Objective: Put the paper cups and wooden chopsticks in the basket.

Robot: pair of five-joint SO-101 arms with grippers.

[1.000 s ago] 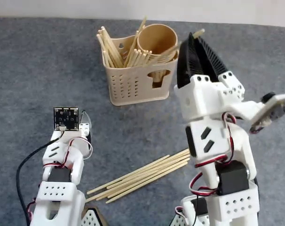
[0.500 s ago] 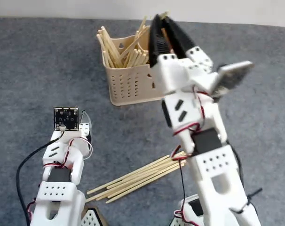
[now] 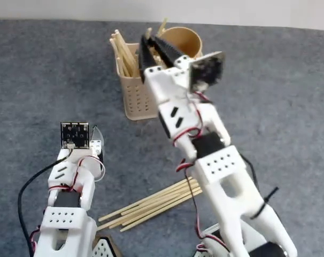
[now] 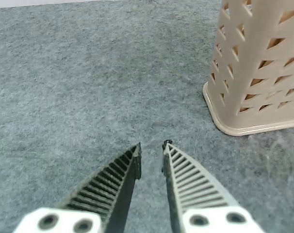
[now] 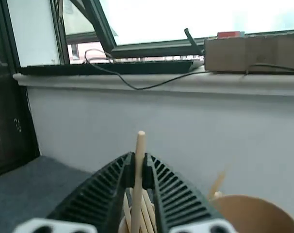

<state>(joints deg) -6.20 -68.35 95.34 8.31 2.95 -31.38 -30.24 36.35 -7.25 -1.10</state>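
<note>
Looking over the basket [image 3: 136, 93], you see your right gripper [image 5: 138, 159] closed tight on one wooden chopstick [image 5: 139, 143], held upright above the basket's contents and next to the paper cup [image 3: 184, 38] standing inside. Your left gripper [image 4: 151, 146], slightly parted and empty, sits low near the basket. The loose chopsticks [image 3: 156, 202] lie well clear of the basket.

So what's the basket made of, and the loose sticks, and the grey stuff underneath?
The basket looks like smooth beige plastic, moulded with rows of holes. The loose chopsticks look like pale bare wood, matte. The table cover seems grey carpet or felt: it looks fuzzy.
</note>
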